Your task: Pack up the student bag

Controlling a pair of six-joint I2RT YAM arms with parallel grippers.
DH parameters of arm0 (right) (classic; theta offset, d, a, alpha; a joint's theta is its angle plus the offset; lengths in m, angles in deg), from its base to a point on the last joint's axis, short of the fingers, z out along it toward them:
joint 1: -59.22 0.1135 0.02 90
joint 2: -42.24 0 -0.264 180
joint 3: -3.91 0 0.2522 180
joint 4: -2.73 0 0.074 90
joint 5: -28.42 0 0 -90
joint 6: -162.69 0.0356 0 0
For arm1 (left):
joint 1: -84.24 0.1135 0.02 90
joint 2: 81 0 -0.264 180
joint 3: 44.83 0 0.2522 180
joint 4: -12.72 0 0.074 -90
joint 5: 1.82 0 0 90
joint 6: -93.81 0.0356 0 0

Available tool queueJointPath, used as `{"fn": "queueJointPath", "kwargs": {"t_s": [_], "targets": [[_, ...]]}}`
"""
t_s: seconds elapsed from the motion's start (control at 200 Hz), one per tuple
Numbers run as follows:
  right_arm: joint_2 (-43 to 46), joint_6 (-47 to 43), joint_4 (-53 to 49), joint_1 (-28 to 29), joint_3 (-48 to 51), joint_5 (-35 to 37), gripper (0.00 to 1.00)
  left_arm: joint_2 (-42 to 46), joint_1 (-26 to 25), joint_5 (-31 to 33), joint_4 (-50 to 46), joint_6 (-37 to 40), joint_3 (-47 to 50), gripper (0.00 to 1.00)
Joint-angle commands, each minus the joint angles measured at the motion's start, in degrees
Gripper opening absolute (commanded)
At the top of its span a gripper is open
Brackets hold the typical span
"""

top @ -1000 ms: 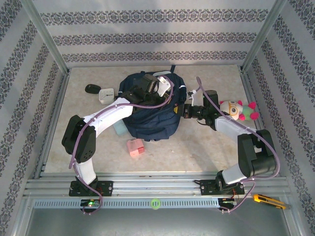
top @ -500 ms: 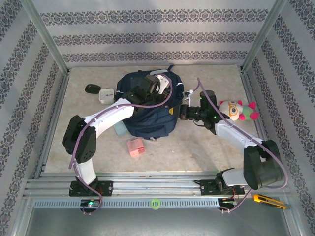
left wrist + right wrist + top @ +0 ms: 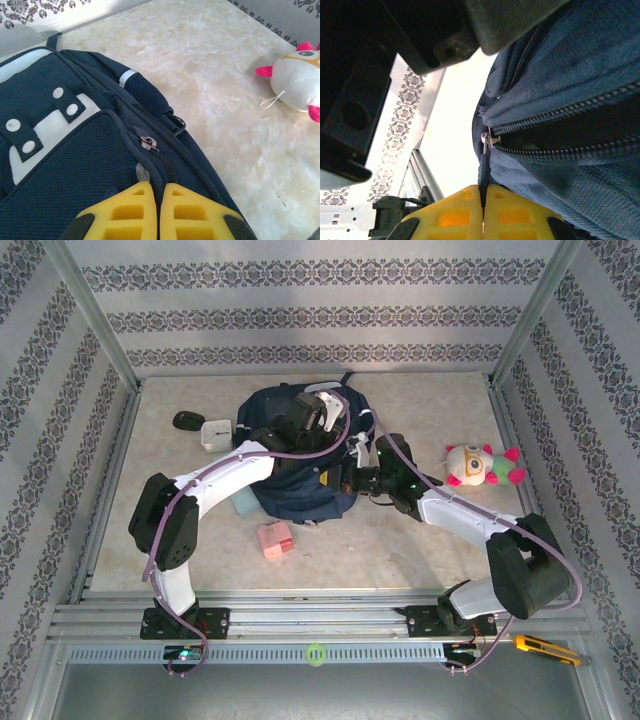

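Observation:
The student bag point(image 3: 300, 465), dark navy with a pale buckle patch point(image 3: 45, 130), lies mid-table. My left gripper point(image 3: 312, 435) reaches over it from the left and is shut, pinching a fabric seam of the bag point(image 3: 159, 192) beside a front-pocket zipper point(image 3: 147, 143). At the bag's right front side, my right gripper point(image 3: 335, 480) is shut on the dark zipper pull point(image 3: 485, 167). Its metal slider point(image 3: 488, 140) sits at the end of a partly open zipper point(image 3: 570, 131), whose gap is dark inside.
A white plush toy with pink limbs point(image 3: 482, 464) point(image 3: 300, 80) lies right of the bag. A pink block point(image 3: 275, 539) sits in front, and a teal item point(image 3: 243, 502) shows under the left arm. A white box point(image 3: 215, 432) and a black object point(image 3: 186, 420) lie far left.
My right gripper has moved left from the bag's right edge along the bag's right side toward its front, holding the zipper pull. The left arm has stayed almost still.

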State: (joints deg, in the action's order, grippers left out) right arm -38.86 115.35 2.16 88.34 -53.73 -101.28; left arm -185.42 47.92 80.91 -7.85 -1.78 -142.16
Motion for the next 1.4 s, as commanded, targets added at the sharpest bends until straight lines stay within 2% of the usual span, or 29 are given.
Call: {"fn": "queueJointPath", "kwargs": {"t_s": [0.0, 0.07, 0.17, 0.28, 0.45, 0.675, 0.744, 0.774, 0.889, 0.974, 1.064, 1.144, 1.284, 1.394], "targets": [[2.4, 1.3, 1.1, -0.2, 1.8, -0.2, 0.1, 1.7, -0.1, -2.6, 8.3, 1.5, 1.6, 0.0], [5.8, 1.9, -1.4, -3.2, 2.4, 0.0, 0.39, 2.8, 0.4, -5.3, 9.2, 3.2, 2.9, 0.0], [9.3, 6.6, -2.0, -8.5, 3.5, 0.7, 0.51, 4.6, 0.9, -9.7, 11.9, 5.7, 5.5, 0.0], [9.8, 13.9, 1.2, -11.5, 3.4, 1.4, 0.56, 6.3, 1.6, -14.9, 15.6, 7.4, 8.3, 0.0], [4.9, 23.3, 7.4, -11.2, 1.2, 1.2, 0.58, 7.5, 2.1, -19.2, 20.3, 7.9, 11.0, 0.0], [1.6, 27.2, 13.0, -9.8, 0.9, 5.9, 0.59, 8.0, 2.3, -24.1, 24.6, 7.1, 12.5, 0.0], [0.3, 28.6, 15.0, -9.6, 0.7, 6.7, 0.57, 8.0, 2.3, -26.8, 25.0, 7.4, 12.4, 0.0], [-0.3, 29.3, 16.0, -9.5, 0.9, 7.1, 0.53, 8.0, 2.3, -27.4, 25.3, 7.3, 12.6, 0.0], [-1.4, 31.9, 19.1, -9.7, 2.7, 8.8, 0.17, 9.1, 2.4, -23.8, 25.0, 7.3, 13.7, 0.02], [-0.7, 31.6, 19.4, -9.7, 4.0, 10.7, 0.0, 10.7, 2.9, -21.8, 23.9, 7.2, 15.1, 0.11], [-0.1, 31.2, 19.4, -9.8, 4.8, 11.6, 0.0, 13.0, 3.3, -18.9, 21.1, 6.9, 16.5, 0.3], [0.2, 30.9, 19.4, -9.7, 5.2, 12.0, 0.0, 16.0, 3.3, -13.8, 16.9, 6.0, 18.0, 0.47], [0.6, 29.9, 19.6, -9.1, 5.1, 12.9, 0.0, 23.2, 3.1, -6.0, 10.3, -1.3, 23.0, 0.47], [0.6, 29.2, 20.2, -8.5, 4.6, 13.2, 0.0, 27.6, 2.0, -2.0, 5.7, -11.8, 28.3, 0.47]]}}
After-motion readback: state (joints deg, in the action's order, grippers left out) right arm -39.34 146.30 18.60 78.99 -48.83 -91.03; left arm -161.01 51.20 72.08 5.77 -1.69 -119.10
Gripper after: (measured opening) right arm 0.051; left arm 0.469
